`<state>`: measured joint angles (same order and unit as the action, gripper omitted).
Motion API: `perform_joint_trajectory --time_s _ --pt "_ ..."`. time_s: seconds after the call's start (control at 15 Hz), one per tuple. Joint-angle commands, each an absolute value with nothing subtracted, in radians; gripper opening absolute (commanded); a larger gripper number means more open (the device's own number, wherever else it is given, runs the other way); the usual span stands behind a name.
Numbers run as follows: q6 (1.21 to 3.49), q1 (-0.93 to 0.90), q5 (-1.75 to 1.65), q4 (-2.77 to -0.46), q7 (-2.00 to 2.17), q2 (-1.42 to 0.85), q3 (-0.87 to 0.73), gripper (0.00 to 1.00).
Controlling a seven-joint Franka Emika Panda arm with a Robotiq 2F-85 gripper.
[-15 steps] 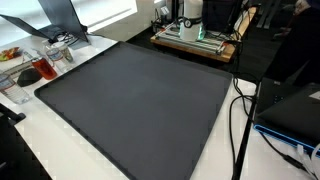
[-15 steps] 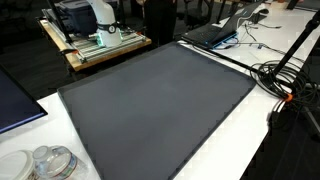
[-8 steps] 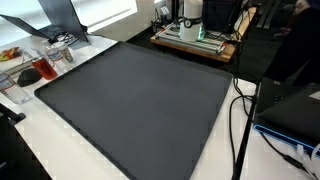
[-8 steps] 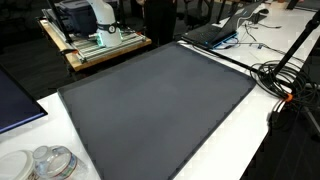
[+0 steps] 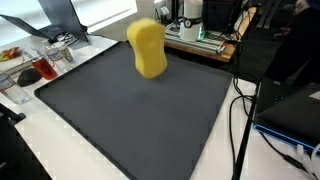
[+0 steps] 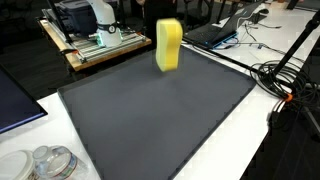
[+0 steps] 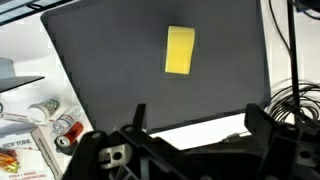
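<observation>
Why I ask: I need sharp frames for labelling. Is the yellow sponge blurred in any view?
In both exterior views the yellow sponge is smeared, edges soft; in the wrist view it is fairly crisp against the dark mat.

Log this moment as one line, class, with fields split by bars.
gripper: open, empty | yellow sponge: blurred, upright over dark mat, contact unclear | beside mat: cables

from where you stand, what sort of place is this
Most likely a lab or office workbench: a white table covered by a large dark mat, a tangle of cables beside a laptop, and white equipment on a wooden board just behind.
</observation>
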<state>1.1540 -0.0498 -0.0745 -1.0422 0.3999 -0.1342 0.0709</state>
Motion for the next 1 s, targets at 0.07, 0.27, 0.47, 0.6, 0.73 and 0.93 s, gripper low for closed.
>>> perform_joint_trajectory --time_s 0.07,0.27,0.47,0.6,0.73,0.93 --pt "1.181 -0.048 -0.076 -1.078 0.394 -0.19 0.069 1.0" --pt "1.248 -0.046 -0.081 -1.159 0.406 -0.225 0.066 1.0" --pt "1.323 -0.043 -0.085 -1.254 0.427 -0.25 0.058 1.0" --pt "1.368 -0.039 -0.085 -1.316 0.441 -0.255 0.053 1.0" --pt "1.422 -0.04 -0.096 -1.379 0.465 -0.256 0.044 1.0" --pt "1.48 -0.058 -0.102 -1.458 0.488 -0.255 0.015 1.0"
